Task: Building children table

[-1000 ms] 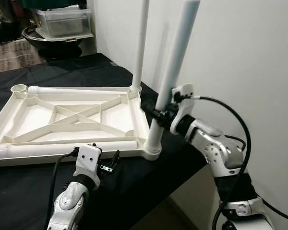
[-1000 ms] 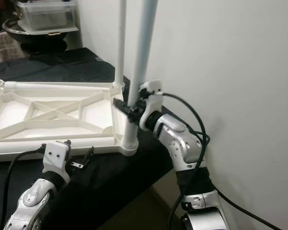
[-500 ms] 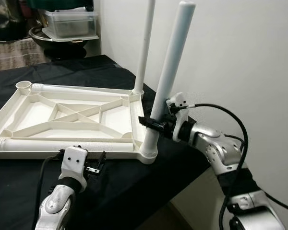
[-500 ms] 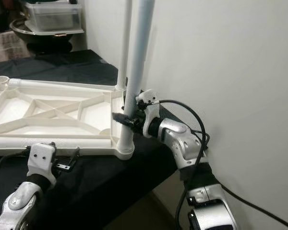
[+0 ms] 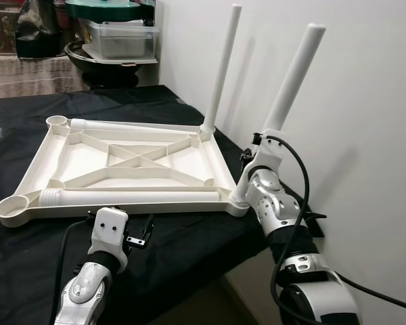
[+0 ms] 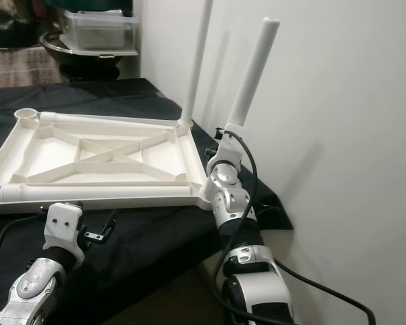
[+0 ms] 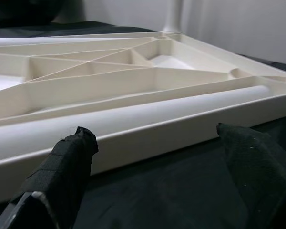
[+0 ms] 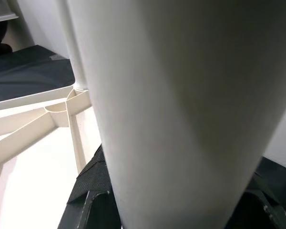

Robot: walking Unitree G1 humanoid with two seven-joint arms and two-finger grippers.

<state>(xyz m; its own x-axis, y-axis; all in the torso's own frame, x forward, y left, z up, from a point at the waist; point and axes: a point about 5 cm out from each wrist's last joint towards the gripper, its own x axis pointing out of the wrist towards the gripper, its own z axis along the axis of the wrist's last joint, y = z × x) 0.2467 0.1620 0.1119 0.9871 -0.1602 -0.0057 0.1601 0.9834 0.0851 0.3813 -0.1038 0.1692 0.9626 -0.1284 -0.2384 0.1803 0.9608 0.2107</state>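
Black cloth covers the bench, tabletop (image 5: 132,162) laid upside down so legs go in from above. Near-corner leg (image 5: 284,101) is clamped by the right gripper (image 8: 171,200), probably being seated. Left gripper (image 7: 157,157) is held spread beside the rim. Wall (image 5: 365,101) crowds things.

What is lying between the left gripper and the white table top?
Nothing but bare black cloth: in the left wrist view, the open left gripper faces the table top rim.
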